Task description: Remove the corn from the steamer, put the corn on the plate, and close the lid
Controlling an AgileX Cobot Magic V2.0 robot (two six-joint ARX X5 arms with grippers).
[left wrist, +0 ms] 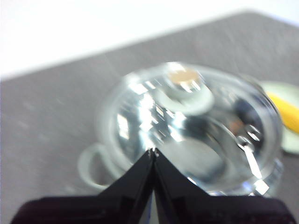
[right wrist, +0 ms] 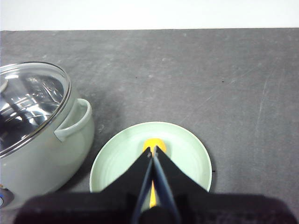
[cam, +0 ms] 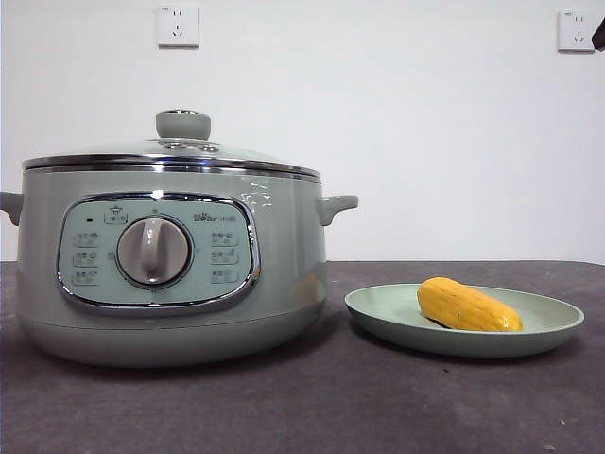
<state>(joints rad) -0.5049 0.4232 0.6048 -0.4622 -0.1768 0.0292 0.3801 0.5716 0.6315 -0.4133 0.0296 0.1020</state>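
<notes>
The steamer (cam: 170, 270) stands nearest on the dark grey desk (cam: 312, 407), its control panel and grey dial (cam: 153, 252) facing forward. The lid (cam: 170, 156) sits closed on its rim, the pale green knob (cam: 182, 123) upright at the centre. Just beside the steamer, apart from it, the plate (cam: 378, 317) rests flat on the desk. The corn (cam: 468, 305) lies on its side in the plate, slightly tilted.

The left gripper (left wrist: 153, 150) is held back from the steamer, facing it, with its fingers pressed together, holding nothing; that view is blurred. The right gripper (right wrist: 153, 149) is held back from the plate and corn, facing them, fingers likewise closed tip to tip and empty. Two wall sockets (cam: 178, 26) sit on the white wall behind.
</notes>
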